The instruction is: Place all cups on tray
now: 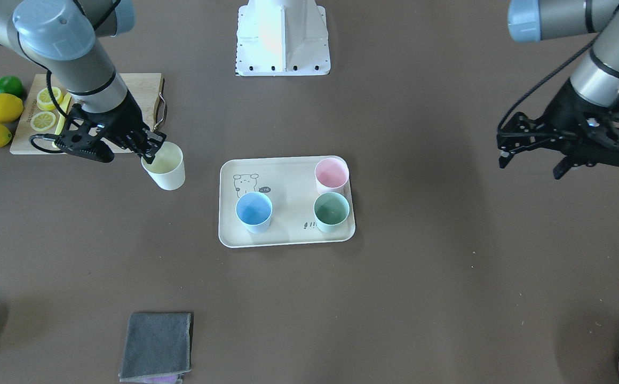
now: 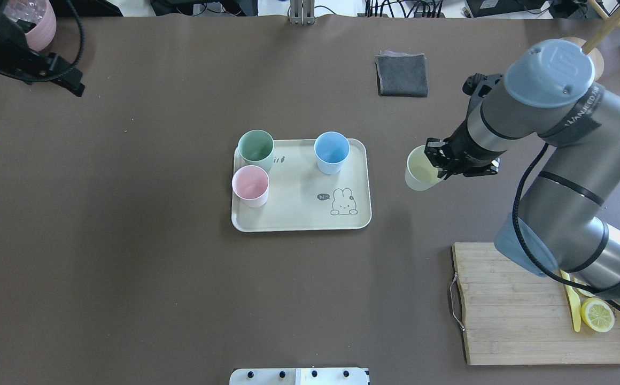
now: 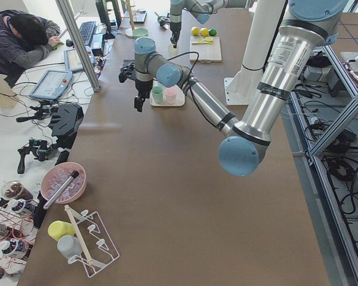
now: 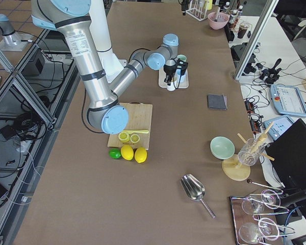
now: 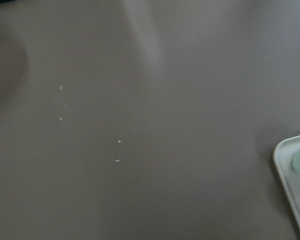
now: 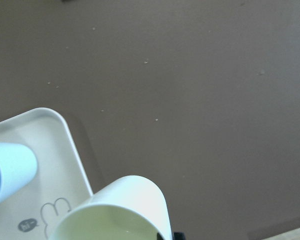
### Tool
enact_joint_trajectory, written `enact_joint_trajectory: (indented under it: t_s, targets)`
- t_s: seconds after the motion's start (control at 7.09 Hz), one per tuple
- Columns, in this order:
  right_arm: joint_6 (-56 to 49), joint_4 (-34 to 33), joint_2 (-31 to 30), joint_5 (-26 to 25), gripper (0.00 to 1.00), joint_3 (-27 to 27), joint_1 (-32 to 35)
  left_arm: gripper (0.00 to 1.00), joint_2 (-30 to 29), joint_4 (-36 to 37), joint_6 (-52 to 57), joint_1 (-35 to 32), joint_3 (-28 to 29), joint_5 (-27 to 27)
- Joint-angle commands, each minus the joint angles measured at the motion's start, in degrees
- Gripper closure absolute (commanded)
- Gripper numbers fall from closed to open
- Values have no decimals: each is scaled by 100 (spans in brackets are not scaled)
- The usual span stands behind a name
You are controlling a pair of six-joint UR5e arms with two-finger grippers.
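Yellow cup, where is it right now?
In the overhead view the yellow cup is off the tray, just past its right end, nearest the blue cup, with the right claw pinching its rim.

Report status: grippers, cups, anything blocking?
Right gripper shut on yellow cup, beside tray. Left gripper open, empty. Blue cup, pink cup, green cup on tray. Nothing between yellow cup and tray.

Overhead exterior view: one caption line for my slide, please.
Right gripper holds the yellow cup beside the tray with green cup, pink cup, blue cup.
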Motion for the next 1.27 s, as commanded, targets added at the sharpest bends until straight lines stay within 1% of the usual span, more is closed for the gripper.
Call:
enact_joint_trajectory:
  t_s: [0.0,0.14,0.28,0.42,0.71,0.85,0.99,1.13]
  targets:
    - [516,-177,546,-332,100,-133,-519,2,616,-65,1335,-966,599,-879]
    - [760,-134,756,-447,100,-412,-704,2,783,-83,1704,-1152,602,-894]
    - [797,-116,985,-553,100,-667,-828,2,967,-83,1717,-1224,629,-886]
    - [780,-98,987,-580,100,-704,-942,2,1117,-83,1717,-1277,629,-894]
    - [789,602,978,-703,100,-1124,-1136,2,1338,-100,1726,-1348,550,-903]
    - [798,840,987,-825,87,-1283,-1198,2,1338,-101,1726,-1348,558,-903]
    - [815,886,987,-844,63,-1294,-1198,2,1338,-101,1726,-1348,567,-903]
    - [755,895,996,-844,1,-1250,-1198,2,1338,-101,1717,-1348,585,-912]
